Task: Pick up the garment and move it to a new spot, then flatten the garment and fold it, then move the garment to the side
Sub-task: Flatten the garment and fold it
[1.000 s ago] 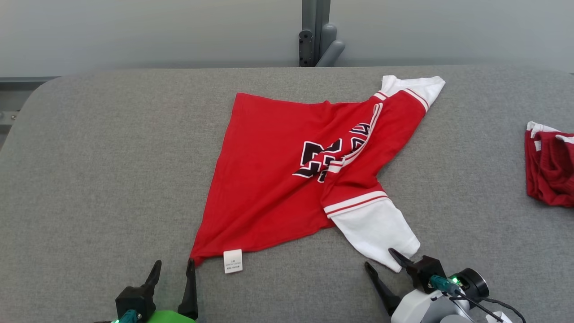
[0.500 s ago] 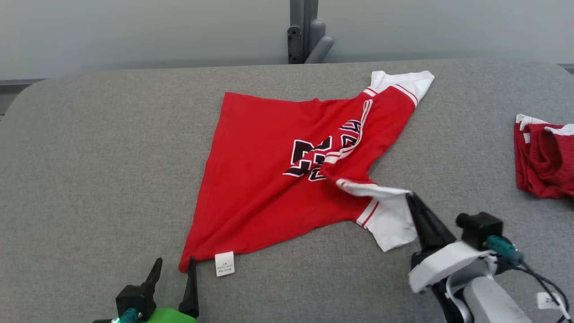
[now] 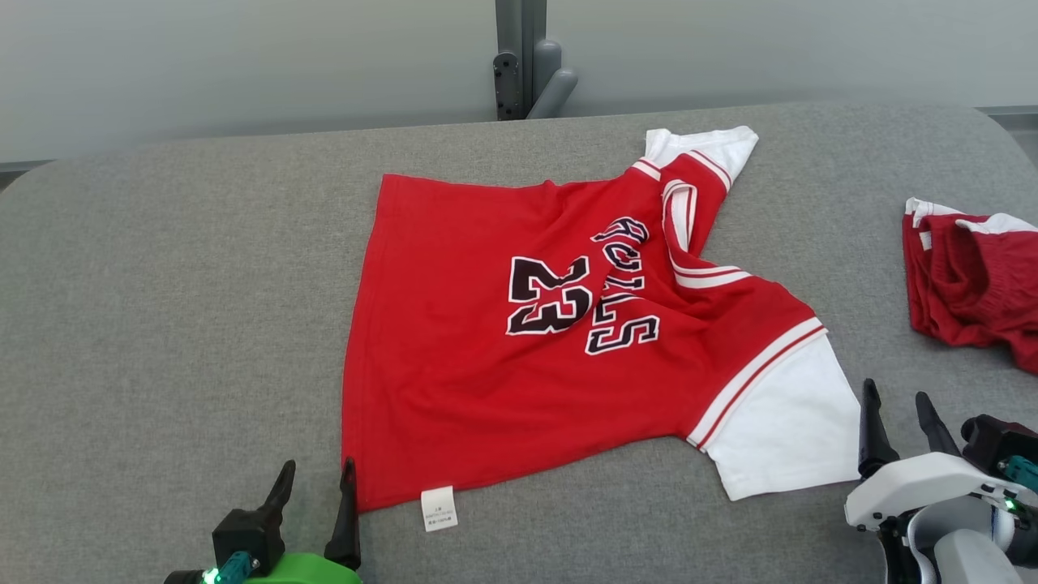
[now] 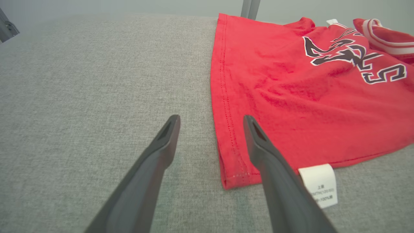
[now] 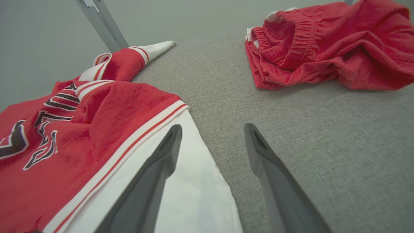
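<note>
Lying near the middle of the grey table (image 3: 162, 243), the red jersey (image 3: 454, 365) ran hem to collar from the robot's left to its right. The left jaws stood apart at the near hem corner by the care label (image 3: 439, 509). The right jaws, also apart and empty, stood just beside the white sleeve (image 3: 778, 430). The crumpled far sleeve (image 3: 697, 154) lay nearer the right arm.
</note>
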Controlling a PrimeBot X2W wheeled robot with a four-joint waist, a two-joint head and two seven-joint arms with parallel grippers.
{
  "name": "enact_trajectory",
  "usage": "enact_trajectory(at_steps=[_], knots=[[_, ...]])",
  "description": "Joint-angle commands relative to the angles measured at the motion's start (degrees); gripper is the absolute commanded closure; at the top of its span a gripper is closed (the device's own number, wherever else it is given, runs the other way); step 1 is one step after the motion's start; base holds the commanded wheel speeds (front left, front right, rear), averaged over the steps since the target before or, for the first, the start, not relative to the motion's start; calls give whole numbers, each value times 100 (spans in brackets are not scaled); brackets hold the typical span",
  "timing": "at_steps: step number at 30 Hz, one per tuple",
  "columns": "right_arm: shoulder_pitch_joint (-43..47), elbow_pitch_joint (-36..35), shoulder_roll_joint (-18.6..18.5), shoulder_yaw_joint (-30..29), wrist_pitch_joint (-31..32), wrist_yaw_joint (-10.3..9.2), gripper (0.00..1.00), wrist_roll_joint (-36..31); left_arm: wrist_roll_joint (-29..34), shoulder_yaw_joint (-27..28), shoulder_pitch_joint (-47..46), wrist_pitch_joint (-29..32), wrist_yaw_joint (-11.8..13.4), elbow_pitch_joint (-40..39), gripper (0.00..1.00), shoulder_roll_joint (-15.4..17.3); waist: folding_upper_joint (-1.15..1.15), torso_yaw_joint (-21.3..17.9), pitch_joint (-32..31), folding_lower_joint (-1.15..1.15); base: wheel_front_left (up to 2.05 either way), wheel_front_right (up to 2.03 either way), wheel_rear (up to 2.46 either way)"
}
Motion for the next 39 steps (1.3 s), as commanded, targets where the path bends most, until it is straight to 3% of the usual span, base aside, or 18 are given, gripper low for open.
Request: enact_trajectory(at_steps=[1,6,17,29,39], knots=[[43,-43,-8,-127,-15,-1,0,-244,37,33,-62,4,-9,-6,0,19,0,-1,-9,0,0,0,0],[183,-533,59,-277,-15,-1,0,-832,78,77,-32,3,23,-20,0,19,0,-16,-36,0,0,0,0],[644,-1808,93,308,-15,-1,0,-1384,155,240,135,4,29,-107,0,19,0,-36,-276,0,0,0,0],[990,-1953,21,1063,-15,-1,0,-1198,253,349,294,3,62,-326,0,18,0,-17,-550,0,0,0,0],[1084,-1745,10,1273,-15,-1,0,-1084,283,400,373,3,37,-445,0,18,0,10,-686,0,0,0,0]])
